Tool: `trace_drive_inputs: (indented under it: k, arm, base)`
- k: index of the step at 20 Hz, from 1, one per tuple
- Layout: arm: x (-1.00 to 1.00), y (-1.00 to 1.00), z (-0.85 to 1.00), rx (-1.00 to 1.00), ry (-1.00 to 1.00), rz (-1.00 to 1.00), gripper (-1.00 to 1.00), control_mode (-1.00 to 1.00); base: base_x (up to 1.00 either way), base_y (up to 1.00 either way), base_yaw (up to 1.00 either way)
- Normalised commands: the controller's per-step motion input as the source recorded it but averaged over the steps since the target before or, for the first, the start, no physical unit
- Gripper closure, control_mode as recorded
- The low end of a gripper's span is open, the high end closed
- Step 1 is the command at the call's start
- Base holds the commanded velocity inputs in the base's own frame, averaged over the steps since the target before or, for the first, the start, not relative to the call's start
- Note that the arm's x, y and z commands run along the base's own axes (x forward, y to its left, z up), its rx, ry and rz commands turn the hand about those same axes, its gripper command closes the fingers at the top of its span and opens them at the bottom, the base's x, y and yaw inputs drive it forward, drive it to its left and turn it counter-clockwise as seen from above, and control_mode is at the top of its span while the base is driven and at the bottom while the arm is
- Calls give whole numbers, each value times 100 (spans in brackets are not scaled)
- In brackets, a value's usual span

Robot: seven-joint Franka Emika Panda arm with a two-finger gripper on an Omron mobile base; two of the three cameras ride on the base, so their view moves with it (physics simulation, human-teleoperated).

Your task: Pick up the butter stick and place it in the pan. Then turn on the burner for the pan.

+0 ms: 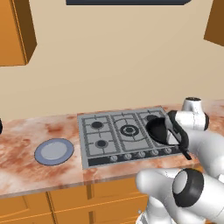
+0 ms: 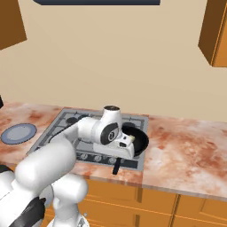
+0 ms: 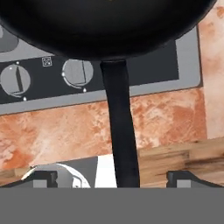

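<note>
Flanking the pan's handle (image 3: 122,131) in the hand view, the fingers (image 3: 43,177) stand wide apart, one tip at each lower corner, touching nothing; the gripper (image 3: 113,179) hangs over the worktop (image 3: 65,131) edge. Beyond them the pan (image 3: 105,26) sits on the stove's (image 1: 100,131) front right burner, its handle reaching out past the knobs (image 3: 78,72). A blue-grey plate (image 1: 54,151) lies well left of the stove. The butter stick lies in the pan.

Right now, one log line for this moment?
hand: open, astride pan handle | pan: on right burner | knobs: just ahead
</note>
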Motion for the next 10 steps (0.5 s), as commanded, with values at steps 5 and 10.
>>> trace_drive_inputs:
  k: [5, 10]
  arm:
    - [15, -2, -21, 11, -2, 26, -100, -100]
    - [6, -14, -5, 6, -1, 22, -100, -100]
  base:
    - [0, 0, 0]
    - [0, 0, 0]
